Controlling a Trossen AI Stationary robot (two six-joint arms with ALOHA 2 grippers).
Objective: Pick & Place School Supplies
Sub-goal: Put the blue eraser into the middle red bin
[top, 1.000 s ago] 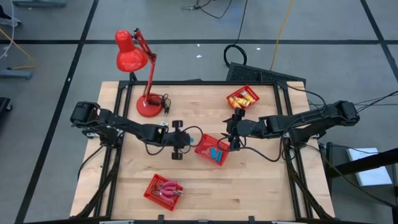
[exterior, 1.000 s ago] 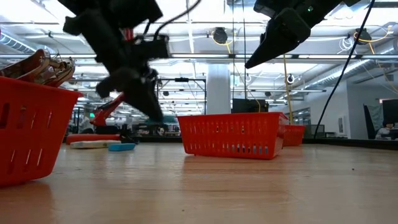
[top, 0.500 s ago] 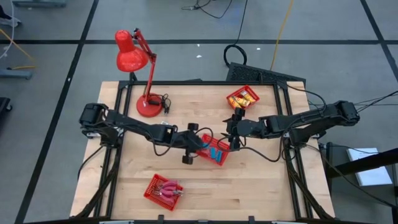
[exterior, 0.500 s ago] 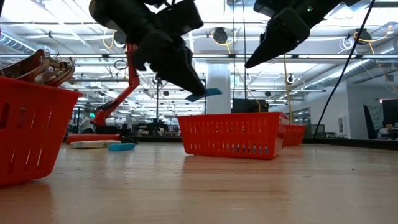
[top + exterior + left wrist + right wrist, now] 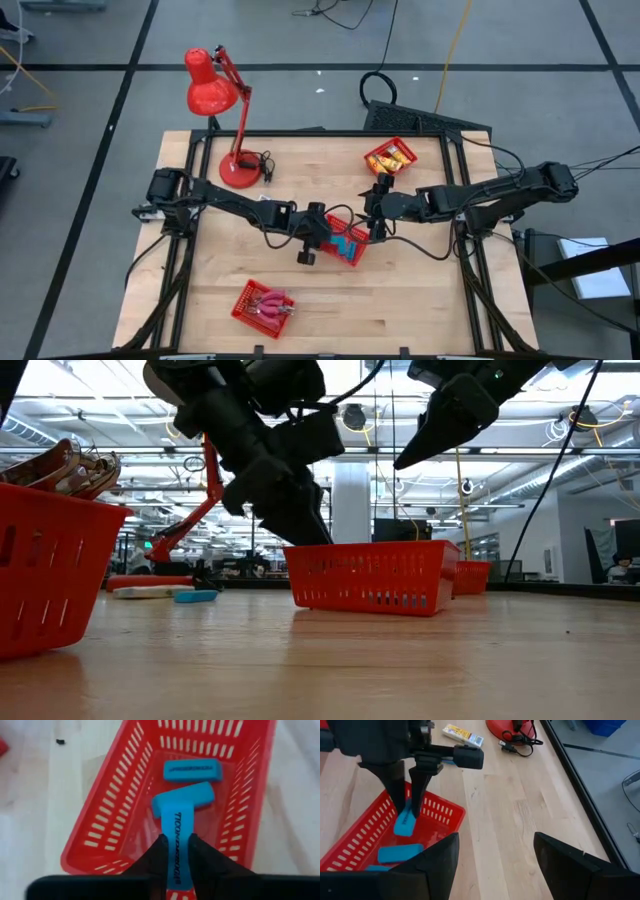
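My left gripper [image 5: 177, 851] fingers clamp blue block [image 5: 176, 835] at 1 end, inside middle basket [image 5: 105, 835] above 2 others | light, stiff, smooth; grip flat sides | right gripper [image 5: 495, 860] spread, hovering beside.

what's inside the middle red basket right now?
Two blue blocks lie on the floor of the middle basket. A third blue block, clamped in the left gripper, reaches down inside. The floor under it is hidden.
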